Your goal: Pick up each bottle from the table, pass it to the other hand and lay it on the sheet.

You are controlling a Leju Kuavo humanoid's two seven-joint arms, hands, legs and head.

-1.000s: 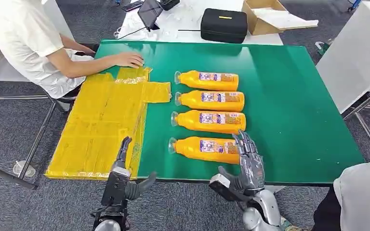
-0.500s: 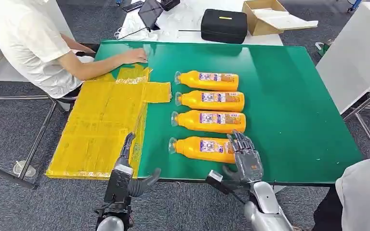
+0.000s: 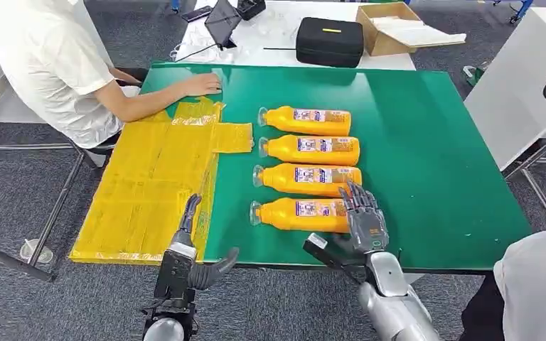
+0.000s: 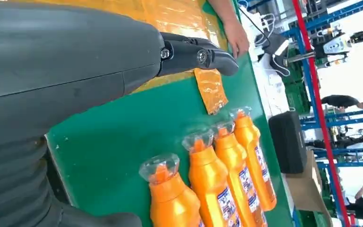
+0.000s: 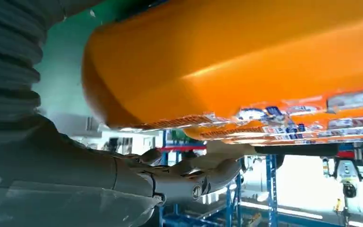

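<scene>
Four orange bottles lie side by side on the green table point(image 3: 426, 156), caps toward the yellow sheet point(image 3: 149, 185). My right hand point(image 3: 365, 220) reaches over the base end of the nearest bottle point(image 3: 295, 213), fingers spread above it and thumb stretched along its near side. In the right wrist view the bottle point(image 5: 241, 61) sits close to the fingers point(image 5: 198, 177) with a gap between them. My left hand point(image 3: 185, 252) hovers open at the table's front edge beside the sheet, holding nothing. From the left wrist the row of bottles point(image 4: 217, 179) and the sheet point(image 4: 170, 14) are in sight.
A seated person rests a hand point(image 3: 202, 84) on the sheet's far corner. Behind the table stand a black case point(image 3: 330, 39), a cardboard box point(image 3: 391, 25) and a tablet point(image 3: 222, 20). Another person point(image 3: 537, 284) stands at the near right. A white table point(image 3: 519, 78) is to the right.
My right hand has moved forward and now reaches over the nearest bottle's base end. That bottle has shifted slightly away from the front edge; the other bottles have not shifted. The left hand has barely moved.
</scene>
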